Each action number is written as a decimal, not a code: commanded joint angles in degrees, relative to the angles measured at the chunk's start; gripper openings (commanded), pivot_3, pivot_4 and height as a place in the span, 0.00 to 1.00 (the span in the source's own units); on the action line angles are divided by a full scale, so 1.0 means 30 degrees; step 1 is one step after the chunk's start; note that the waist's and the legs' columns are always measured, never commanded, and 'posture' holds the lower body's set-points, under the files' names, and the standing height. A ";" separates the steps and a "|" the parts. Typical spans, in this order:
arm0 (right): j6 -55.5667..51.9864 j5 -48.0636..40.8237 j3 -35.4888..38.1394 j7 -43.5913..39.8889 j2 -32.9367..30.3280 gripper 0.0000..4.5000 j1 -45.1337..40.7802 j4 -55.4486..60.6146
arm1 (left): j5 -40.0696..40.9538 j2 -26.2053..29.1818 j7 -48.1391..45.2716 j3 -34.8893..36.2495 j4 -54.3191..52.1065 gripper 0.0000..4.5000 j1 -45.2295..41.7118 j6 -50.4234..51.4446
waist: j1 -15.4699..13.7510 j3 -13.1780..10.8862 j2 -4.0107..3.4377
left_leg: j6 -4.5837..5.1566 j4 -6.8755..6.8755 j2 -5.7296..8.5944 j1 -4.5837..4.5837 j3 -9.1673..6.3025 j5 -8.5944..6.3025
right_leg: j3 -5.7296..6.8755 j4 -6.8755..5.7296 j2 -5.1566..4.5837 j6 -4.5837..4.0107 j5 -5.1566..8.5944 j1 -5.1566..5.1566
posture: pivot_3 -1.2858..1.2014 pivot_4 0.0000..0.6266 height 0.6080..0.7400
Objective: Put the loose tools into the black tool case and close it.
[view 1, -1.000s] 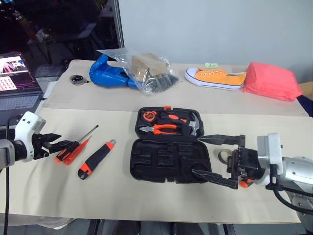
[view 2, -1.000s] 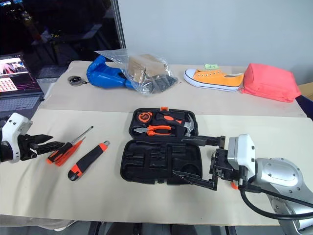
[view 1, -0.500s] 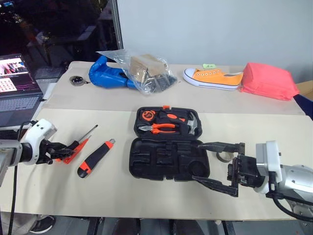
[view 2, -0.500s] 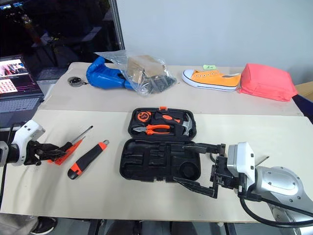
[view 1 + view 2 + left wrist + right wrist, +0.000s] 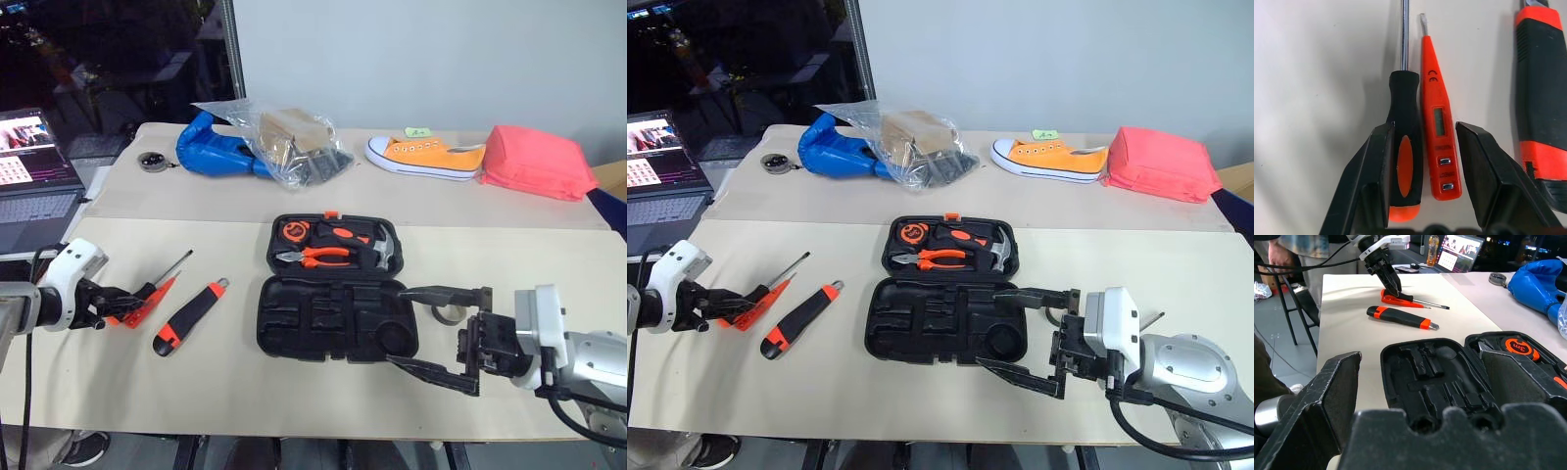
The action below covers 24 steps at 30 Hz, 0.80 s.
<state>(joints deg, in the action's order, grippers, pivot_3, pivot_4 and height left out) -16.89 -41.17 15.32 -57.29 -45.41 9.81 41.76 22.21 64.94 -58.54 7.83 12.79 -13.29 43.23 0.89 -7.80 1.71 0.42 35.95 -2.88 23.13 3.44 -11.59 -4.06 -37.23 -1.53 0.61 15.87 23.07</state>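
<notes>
With the left gripper fingers parted around the black-handled screwdriver and orange tester on the worktop, left of the open tool case, close squarely on both handles before lifting; the right gripper hangs wide open, empty.

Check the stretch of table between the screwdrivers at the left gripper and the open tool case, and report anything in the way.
Only the utility knife lies on the table between the screwdrivers and the black tool case; lifting over it avoids it.
</notes>
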 commanded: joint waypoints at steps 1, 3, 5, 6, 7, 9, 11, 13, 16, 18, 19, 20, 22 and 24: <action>0.0483 -0.0018 0.0446 -0.0027 0.0011 1.00 -0.0026 0.0357 | -0.0486 0.0112 0.0068 0.0448 0.0570 0.47 0.0088 -0.0452 | 0.0005 0.0000 0.0000 | 0.0000 0.0000 -0.0001 -0.0002 -0.0001 0.0000 | 0.0000 -0.0002 0.0001 -0.0001 0.0000 0.0000 | 0.52 0.24 1.00; 0.0522 0.0008 0.0469 -0.0048 0.0038 1.00 0.0021 0.0341 | -0.0743 0.0117 0.0097 0.0245 0.0834 0.47 0.0038 -0.0776 | 0.0006 0.0001 -0.0002 | 0.0000 0.0000 -0.0001 -0.0003 0.0001 0.0000 | 0.0002 -0.0005 0.0004 -0.0002 0.0000 0.0000 | 0.52 0.24 1.00; 0.0549 0.0057 0.0448 -0.0033 0.0071 1.00 0.0055 0.0368 | -0.0985 0.0072 0.0014 -0.0019 0.0877 0.47 0.0185 -0.1065 | 0.0002 0.0000 -0.0001 | 0.0000 -0.0001 -0.0002 0.0000 0.0003 0.0000 | 0.0003 -0.0006 0.0007 -0.0002 0.0000 0.0003 | 0.52 0.24 1.00; 0.0560 0.0093 0.0422 -0.0009 0.0088 1.00 0.0062 0.0394 | -0.1056 -0.0033 -0.0033 -0.0109 0.0849 0.47 0.0254 -0.1104 | -0.0006 0.0001 -0.0001 | 0.0000 -0.0001 -0.0001 0.0003 0.0004 0.0000 | 0.0004 -0.0005 0.0007 -0.0003 -0.0001 0.0004 | 0.52 0.24 1.00; 0.0584 0.0109 0.0430 -0.0020 0.0097 1.00 0.0069 0.0379 | -0.1097 -0.0160 -0.0033 -0.0176 0.0783 0.47 0.0288 -0.1081 | -0.0016 0.0000 -0.0001 | 0.0000 -0.0001 -0.0001 0.0003 0.0003 0.0000 | 0.0005 -0.0005 0.0004 -0.0003 -0.0001 0.0003 | 0.52 0.24 1.00; 0.0594 0.0128 0.0415 0.0005 0.0121 1.00 0.0082 0.0405 | -0.1049 -0.0487 -0.0008 -0.0146 0.0740 0.36 0.0260 -0.0989 | -0.0047 0.0001 -0.0002 | 0.0000 0.0001 0.0000 0.0006 0.0003 0.0000 | 0.0006 -0.0005 -0.0001 -0.0002 -0.0001 0.0001 | 0.52 0.24 1.00; 0.0595 0.0136 0.0379 0.0050 0.0148 1.00 0.0079 0.0454 | -0.0990 -0.0771 0.0056 0.0134 0.0763 0.23 0.0215 -0.1120 | -0.0057 0.0003 0.0000 | 0.0000 0.0007 -0.0001 0.0006 0.0005 0.0000 | 0.0006 -0.0008 -0.0004 -0.0002 -0.0001 0.0000 | 0.52 0.24 1.00; 0.0582 0.0096 0.0390 0.0089 0.0167 1.00 0.0072 0.0484 | -0.0542 -0.1095 0.0090 0.0962 0.0640 0.19 0.0088 -0.1457 | -0.0079 0.0006 -0.0006 | 0.0000 0.0013 0.0000 0.0003 0.0004 0.0000 | 0.0013 -0.0013 -0.0008 -0.0003 -0.0001 -0.0010 | 0.52 0.24 1.00; 0.0618 0.0122 0.0378 0.0086 0.0216 1.00 0.0057 0.0429 | 0.0474 -0.1330 -0.0146 0.2938 -0.0311 0.19 -0.0003 -0.2384 | -0.0074 0.0005 0.0017 | 0.0000 0.0026 -0.0003 0.0009 0.0002 0.0001 | 0.0021 -0.0031 -0.0008 -0.0003 -0.0001 -0.0007 | 0.52 0.24 1.00; 0.0634 0.0155 0.0345 0.0088 0.0259 1.00 0.0020 0.0376 | 0.0954 -0.1280 -0.0497 0.3583 -0.1157 0.19 0.0022 -0.2369 | -0.0069 0.0013 0.0038 | 0.0000 0.0032 -0.0014 0.0023 -0.0003 0.0001 | 0.0030 -0.0034 0.0002 -0.0006 -0.0003 0.0000 | 0.52 0.24 1.00; 0.0642 0.0161 0.0347 0.0114 0.0304 1.00 -0.0001 0.0302 | 0.1287 -0.1099 -0.0836 0.3635 -0.2095 0.19 0.0003 -0.2086 | -0.0060 0.0014 0.0033 | 0.0000 0.0031 -0.0018 0.0015 -0.0006 0.0000 | 0.0029 -0.0034 0.0000 -0.0007 -0.0003 -0.0006 | 0.52 0.24 1.00; 0.0649 0.0173 0.0389 0.0139 0.0343 1.00 -0.0004 0.0190 | 0.1738 -0.0981 -0.1128 0.3492 -0.3235 0.19 -0.0229 -0.1522 | -0.0054 0.0013 0.0034 | 0.0000 0.0030 -0.0014 0.0012 -0.0007 0.0001 | 0.0018 -0.0042 -0.0009 -0.0007 -0.0003 -0.0003 | 0.52 0.24 1.00; 0.0682 0.0267 0.0705 0.0121 0.0376 1.00 0.0119 -0.0224 | 0.3058 -0.0863 -0.1896 0.2331 -0.6119 0.19 -0.1411 -0.0125 | -0.0081 0.0013 0.0035 | -0.0001 0.0030 -0.0008 0.0010 -0.0007 0.0000 | 0.0012 -0.0053 -0.0021 -0.0004 -0.0002 -0.0005 | 0.52 0.24 1.00; 0.0927 0.0541 0.1150 -0.0224 0.0250 1.00 0.0404 -0.0779 | 0.3394 -0.1304 -0.2300 0.0335 -0.7998 0.19 -0.3085 0.0533 | -0.0295 0.0019 0.0023 | -0.0002 0.0059 0.0010 0.0023 0.0004 0.0002 | 0.0030 -0.0061 -0.0026 0.0004 0.0002 -0.0018 | 0.52 0.24 1.00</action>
<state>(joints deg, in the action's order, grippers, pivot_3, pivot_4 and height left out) -16.20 -39.96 16.09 -57.31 -44.45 10.49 40.05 30.58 60.93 -63.95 12.10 -5.74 -19.53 43.32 0.00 -7.75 1.77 0.41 36.19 -2.83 23.18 3.52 -11.59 -3.98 -37.45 -1.61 0.63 15.88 23.00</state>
